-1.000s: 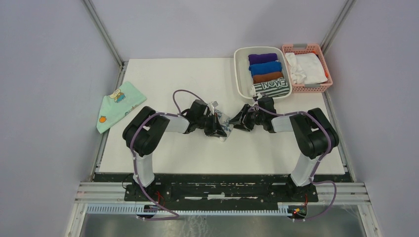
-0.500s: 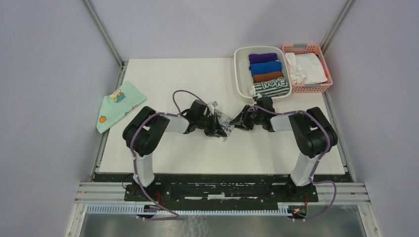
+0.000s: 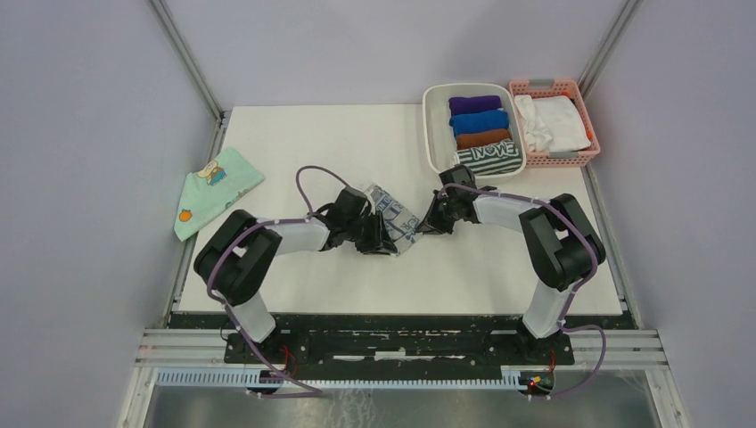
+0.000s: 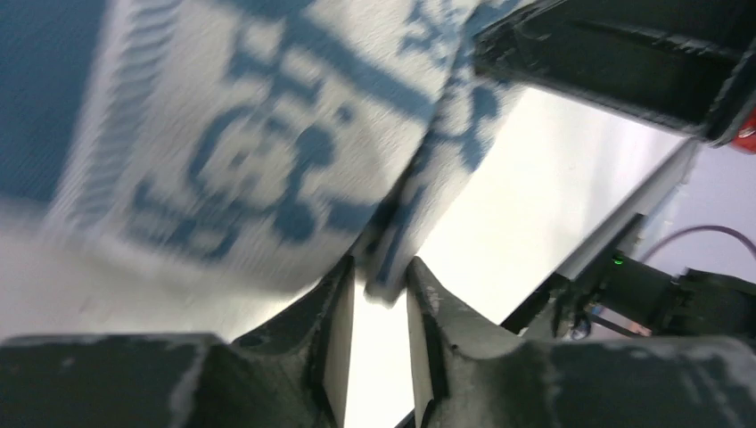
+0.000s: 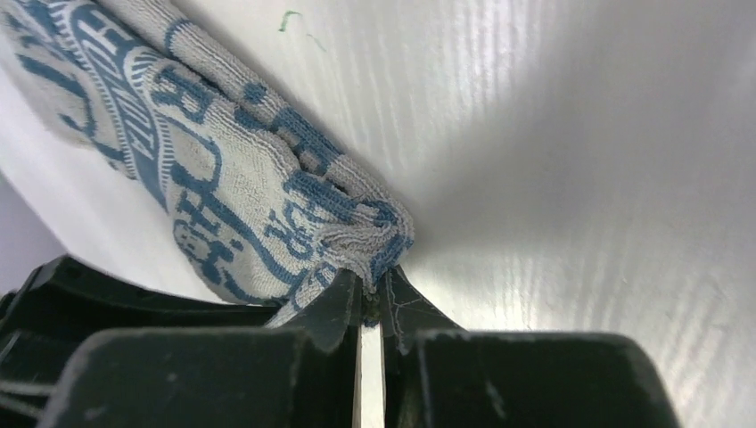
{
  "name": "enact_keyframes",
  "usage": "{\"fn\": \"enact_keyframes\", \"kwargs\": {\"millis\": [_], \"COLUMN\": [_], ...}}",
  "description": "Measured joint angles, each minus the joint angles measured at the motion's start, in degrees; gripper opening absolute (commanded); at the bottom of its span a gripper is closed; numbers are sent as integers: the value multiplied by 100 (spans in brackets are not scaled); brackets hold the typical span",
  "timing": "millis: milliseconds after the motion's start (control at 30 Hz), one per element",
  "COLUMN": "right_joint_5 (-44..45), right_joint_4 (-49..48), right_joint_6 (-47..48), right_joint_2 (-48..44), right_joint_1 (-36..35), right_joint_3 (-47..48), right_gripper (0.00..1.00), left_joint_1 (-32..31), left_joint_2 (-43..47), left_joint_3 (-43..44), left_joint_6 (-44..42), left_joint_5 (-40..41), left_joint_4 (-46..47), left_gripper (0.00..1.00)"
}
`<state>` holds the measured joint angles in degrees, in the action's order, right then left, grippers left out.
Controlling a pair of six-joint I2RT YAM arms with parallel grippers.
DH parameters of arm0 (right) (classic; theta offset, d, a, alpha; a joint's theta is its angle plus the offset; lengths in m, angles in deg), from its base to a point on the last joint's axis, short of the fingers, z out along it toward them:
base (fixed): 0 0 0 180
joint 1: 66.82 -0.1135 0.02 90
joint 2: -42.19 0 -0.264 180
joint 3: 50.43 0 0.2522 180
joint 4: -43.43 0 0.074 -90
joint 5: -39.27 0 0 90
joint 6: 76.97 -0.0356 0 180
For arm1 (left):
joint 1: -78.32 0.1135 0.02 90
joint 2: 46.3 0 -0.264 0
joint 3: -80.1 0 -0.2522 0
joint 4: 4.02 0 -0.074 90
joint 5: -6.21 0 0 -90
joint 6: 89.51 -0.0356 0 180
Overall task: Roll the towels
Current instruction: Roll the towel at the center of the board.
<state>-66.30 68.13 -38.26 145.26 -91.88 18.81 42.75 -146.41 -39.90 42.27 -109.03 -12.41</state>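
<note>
Blue-grey towel [image 3: 393,215] now pinched by right end effector [image 5: 373,291]

White table [image 3: 294,152] with cloths and two containers

A blue-patterned towel [image 3: 392,214] lies partly folded near the table's middle. A white bin [image 3: 430,134] and a pink basket [image 3: 544,86] stand side by side, touching, at the far right corner. A mint-green cloth [image 3: 214,187] with a cartoon print lies over the left edge.
</note>
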Motion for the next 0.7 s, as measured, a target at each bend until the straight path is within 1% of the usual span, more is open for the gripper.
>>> {"fn": "enact_keyframes", "kwargs": {"millis": [67, 133, 233, 333, 467, 533, 600, 700], "right_joint_5": [127, 289, 455, 505, 509, 494, 479, 452], "right_joint_4": [240, 533, 870, 1036, 1113, 1121, 1126, 1147], "right_joint_6": [13, 17, 11, -31, -122, -157, -190, -229], "right_joint_2": [0, 0, 0, 0, 0, 0, 0, 2], "right_joint_1": [-28, -42, -33, -33, -33, -33, -33, -33], "right_joint_3": [109, 243, 376, 431, 442, 442, 442, 442], "right_gripper": [8, 9, 11, 11, 11, 11, 11, 11], "left_joint_1": [-55, -140, -442, -1224, -2310, -2699, -2957, -3226], "left_joint_2": [260, 535, 1027, 1519, 1762, 1751, 1628, 1156], "left_joint_3": [-46, -79, -79, 9, 354, 516, 684, 992], "left_joint_6": [-74, -142, -299, -560, -1025, -1325, -1648, -2159], "left_joint_5": [334, 835, 1875, 3167, 4478, 4972, 5370, 5838], "left_joint_4": [-363, -800, -1478, -1910, -1976, -1878, -1788, -1598], "left_gripper": [40, 45, 50, 53, 55, 56, 56, 57]}}
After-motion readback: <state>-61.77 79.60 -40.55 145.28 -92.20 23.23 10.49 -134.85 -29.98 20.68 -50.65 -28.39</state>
